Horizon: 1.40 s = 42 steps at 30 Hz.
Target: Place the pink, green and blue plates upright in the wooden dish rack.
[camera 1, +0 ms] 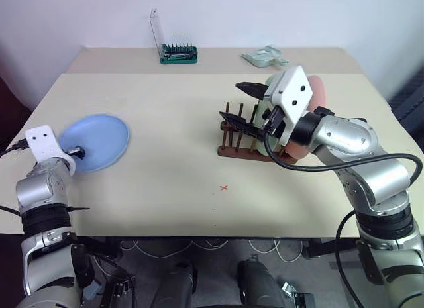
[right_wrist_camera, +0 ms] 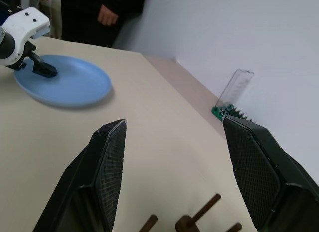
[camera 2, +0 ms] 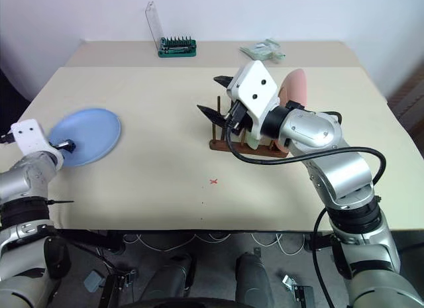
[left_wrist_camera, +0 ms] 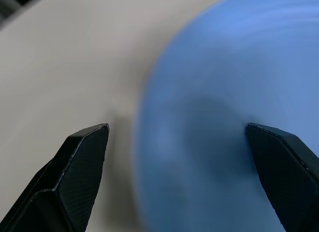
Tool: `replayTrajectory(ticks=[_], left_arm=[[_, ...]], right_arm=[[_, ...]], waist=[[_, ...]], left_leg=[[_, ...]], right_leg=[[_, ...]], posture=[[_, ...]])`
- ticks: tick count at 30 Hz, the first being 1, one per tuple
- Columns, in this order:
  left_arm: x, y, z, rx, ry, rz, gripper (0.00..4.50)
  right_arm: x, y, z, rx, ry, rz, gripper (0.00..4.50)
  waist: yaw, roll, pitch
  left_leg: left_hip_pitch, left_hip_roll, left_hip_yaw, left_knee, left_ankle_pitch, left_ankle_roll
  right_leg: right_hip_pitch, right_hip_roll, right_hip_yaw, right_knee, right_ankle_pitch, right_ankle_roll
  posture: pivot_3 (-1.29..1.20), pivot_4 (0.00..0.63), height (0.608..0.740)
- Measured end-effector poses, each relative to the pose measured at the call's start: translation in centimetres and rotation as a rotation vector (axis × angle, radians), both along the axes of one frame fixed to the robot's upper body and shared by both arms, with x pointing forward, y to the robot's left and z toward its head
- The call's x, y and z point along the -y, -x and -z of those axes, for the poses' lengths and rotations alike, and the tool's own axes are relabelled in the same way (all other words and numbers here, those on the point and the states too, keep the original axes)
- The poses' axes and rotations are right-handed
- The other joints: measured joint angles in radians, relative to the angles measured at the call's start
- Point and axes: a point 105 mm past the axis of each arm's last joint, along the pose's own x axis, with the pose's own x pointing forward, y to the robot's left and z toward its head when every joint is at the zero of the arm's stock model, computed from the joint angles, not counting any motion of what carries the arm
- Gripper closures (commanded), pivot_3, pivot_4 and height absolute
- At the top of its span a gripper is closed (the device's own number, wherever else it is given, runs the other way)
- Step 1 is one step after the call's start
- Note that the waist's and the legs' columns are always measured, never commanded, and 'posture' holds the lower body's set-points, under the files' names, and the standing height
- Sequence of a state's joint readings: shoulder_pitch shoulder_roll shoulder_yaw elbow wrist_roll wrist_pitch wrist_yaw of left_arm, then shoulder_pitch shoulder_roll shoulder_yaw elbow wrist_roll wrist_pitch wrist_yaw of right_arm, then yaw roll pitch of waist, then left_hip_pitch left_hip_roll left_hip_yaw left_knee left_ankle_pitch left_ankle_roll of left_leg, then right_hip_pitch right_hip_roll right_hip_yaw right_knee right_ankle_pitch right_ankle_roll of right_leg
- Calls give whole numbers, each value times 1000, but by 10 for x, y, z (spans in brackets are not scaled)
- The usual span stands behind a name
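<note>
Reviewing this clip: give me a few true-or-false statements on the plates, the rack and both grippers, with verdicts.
1. The blue plate lies flat on the table. True.
2. The left gripper is shut on the blue plate. False: its fingers are spread open, astride the plate's rim.
3. The pink plate stands in the wooden dish rack. True.
4. The right gripper carries a plate. False: it is open and empty, above the rack.
5. The green bit case sits beside the blue plate. False: it is at the table's far edge.
</note>
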<state>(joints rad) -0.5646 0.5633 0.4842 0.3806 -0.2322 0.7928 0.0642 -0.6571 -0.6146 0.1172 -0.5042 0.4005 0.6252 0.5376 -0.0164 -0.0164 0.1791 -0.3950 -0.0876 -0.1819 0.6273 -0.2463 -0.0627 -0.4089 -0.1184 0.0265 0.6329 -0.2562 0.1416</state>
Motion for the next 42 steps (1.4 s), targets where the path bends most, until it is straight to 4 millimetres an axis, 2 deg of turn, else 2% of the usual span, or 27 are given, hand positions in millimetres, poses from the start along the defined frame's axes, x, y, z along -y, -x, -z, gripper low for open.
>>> replayTrajectory(ticks=[3,8,10,11,15,18,21,23,25,27,30,32,36,42], left_arm=[[1,0,2,-10,8,5,804],[7,-2,6,21,29,-20,3315],[13,-7,0,71,27,-11,4320],[17,-9,-5,104,29,-1,4461],[44,-23,-19,198,18,64,4461],[77,-39,-55,382,-27,148,4461],[126,-42,-139,673,-294,284,4461],[171,-24,-205,941,-403,385,4461],[203,-3,-239,1107,-441,455,4461],[219,1,-239,1128,-415,494,4461],[233,-6,-216,1023,-370,552,4461],[242,-4,-210,985,-369,579,4461],[243,3,-215,986,-374,581,4461],[244,-3,-205,916,-325,586,4461]], right_arm=[[1,-1,3,-8,1,9,1301],[3,-2,7,-12,11,29,1301],[4,-3,7,-10,12,32,1301],[4,-3,7,-8,14,34,1301],[5,-3,8,-2,23,42,1301],[3,-4,10,24,58,51,1301],[-7,-5,23,127,201,41,1301],[-13,-8,33,193,283,32,1301],[-20,-9,39,257,329,19,1301],[-25,-13,37,343,366,35,1301],[-27,-21,23,511,418,93,1301],[-29,-22,17,597,440,110,1301],[-33,-22,17,654,456,108,1301],[-34,-27,26,676,510,107,1301]], waist=[[-3,0,0],[6,0,0],[10,0,0],[11,0,0],[9,0,0],[9,-3,1],[5,-6,2],[6,-6,2],[0,-5,1],[-7,-3,1],[-9,-4,2],[-3,-4,2],[2,-5,2],[1,-5,2]], left_leg=[[1,0,0,0,0,0],[1,0,0,0,0,0],[1,0,0,0,0,0],[1,0,0,0,0,0],[1,0,0,0,0,0],[1,0,0,1,0,-1],[-2,0,1,1,2,-4],[-2,0,3,2,3,-5],[0,0,6,1,2,-5],[3,1,9,-1,2,-4],[3,2,8,0,2,-3],[3,2,8,1,1,-2],[3,2,8,1,2,-4],[3,2,8,1,2,-4]], right_leg=[[0,0,0,0,0,0],[1,0,0,0,0,0],[2,-1,0,0,0,0],[2,-1,0,0,0,0],[2,-1,0,0,0,0],[2,-1,0,0,0,0],[0,-1,0,-2,1,0],[1,-1,1,-4,1,1],[0,-1,1,-4,1,1],[1,-2,3,-2,1,1],[0,1,3,-1,1,1],[0,1,3,-1,1,1],[1,0,3,-1,1,1],[1,0,3,-2,1,1]], posture=[[0,150,740],[0,150,740],[0,150,740],[0,150,740],[0,150,740],[0,150,740],[0,150,740],[0,150,740],[0,150,740],[0,150,740],[0,150,740],[0,150,740],[0,150,740],[0,150,740]])
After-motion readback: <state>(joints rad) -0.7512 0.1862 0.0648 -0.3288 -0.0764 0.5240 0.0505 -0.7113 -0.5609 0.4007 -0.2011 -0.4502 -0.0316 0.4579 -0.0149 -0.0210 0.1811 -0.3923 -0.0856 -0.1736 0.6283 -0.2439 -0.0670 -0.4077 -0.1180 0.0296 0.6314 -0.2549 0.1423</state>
